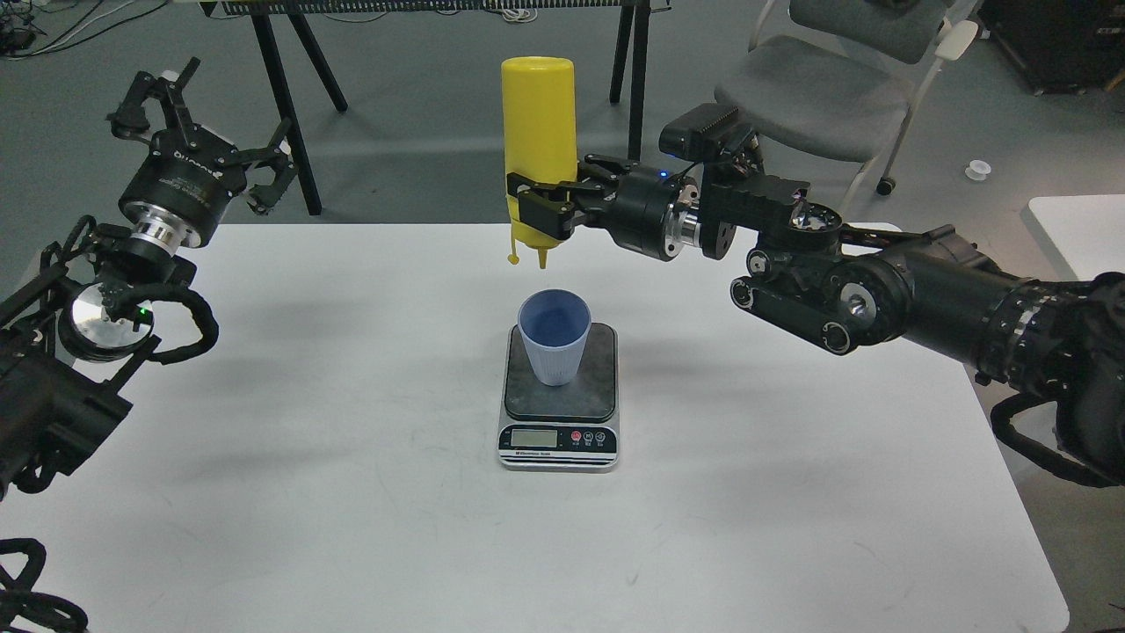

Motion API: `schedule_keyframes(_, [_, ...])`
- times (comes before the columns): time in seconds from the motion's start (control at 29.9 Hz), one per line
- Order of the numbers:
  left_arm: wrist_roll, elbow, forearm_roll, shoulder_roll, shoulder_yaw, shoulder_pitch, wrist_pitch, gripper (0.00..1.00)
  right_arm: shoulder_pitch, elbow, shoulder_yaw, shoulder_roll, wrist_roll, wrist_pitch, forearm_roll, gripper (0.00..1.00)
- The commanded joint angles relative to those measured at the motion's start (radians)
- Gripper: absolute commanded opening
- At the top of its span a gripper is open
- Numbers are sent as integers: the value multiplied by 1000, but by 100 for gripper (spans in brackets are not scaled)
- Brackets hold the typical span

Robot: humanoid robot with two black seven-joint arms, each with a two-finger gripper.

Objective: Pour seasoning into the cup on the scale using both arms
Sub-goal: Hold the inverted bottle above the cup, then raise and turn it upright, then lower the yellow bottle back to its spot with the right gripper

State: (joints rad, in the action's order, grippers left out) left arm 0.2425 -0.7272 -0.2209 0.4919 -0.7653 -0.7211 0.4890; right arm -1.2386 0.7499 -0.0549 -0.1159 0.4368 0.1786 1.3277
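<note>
The light blue ribbed cup [554, 338] stands upright on the dark platform of the small digital scale [559, 432] at the table's middle. My right gripper [538, 207] is shut on the yellow seasoning bottle [538, 132] and holds it upside down, near vertical. Its nozzle points down just above the cup's far rim, with the tethered cap hanging beside it. My left gripper [204, 110] is open and empty, raised beyond the table's far left corner.
The white table [352, 492] holds only the scale and cup. Black trestle legs [281, 105] and a grey chair [826, 79] stand on the floor behind it. Another white table edge [1081, 237] shows at the right.
</note>
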Motion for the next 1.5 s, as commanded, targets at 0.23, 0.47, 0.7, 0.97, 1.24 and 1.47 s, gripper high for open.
schedule_keyframes(0.23, [4, -5, 0, -1, -2, 0, 0, 99, 62, -18, -28, 35, 2, 50, 12, 45])
schedule_keyframes(0.47, [5, -5, 0, -1, -2, -3, 0, 99, 51, -14, -30, 25, 2, 45, -4, 46])
schedule_keyframes(0.7, [5, -5, 0, 1, -2, -3, 0, 99, 56, 81, 122, -123, -1, -46, -180, 47])
schedule_keyframes(0.97, [5, -8, 0, -1, -2, -8, 0, 99, 93, 350, 213, -395, -24, -179, -661, 47])
schedule_keyframes(1.24, [5, -11, 2, -1, -2, -9, 0, 99, 341, 503, 441, -539, -18, -419, -1349, 47])
schedule_keyframes(1.47, [1, -9, 5, 2, 3, -9, 0, 99, 648, 499, 699, -524, -26, -547, -1441, 47])
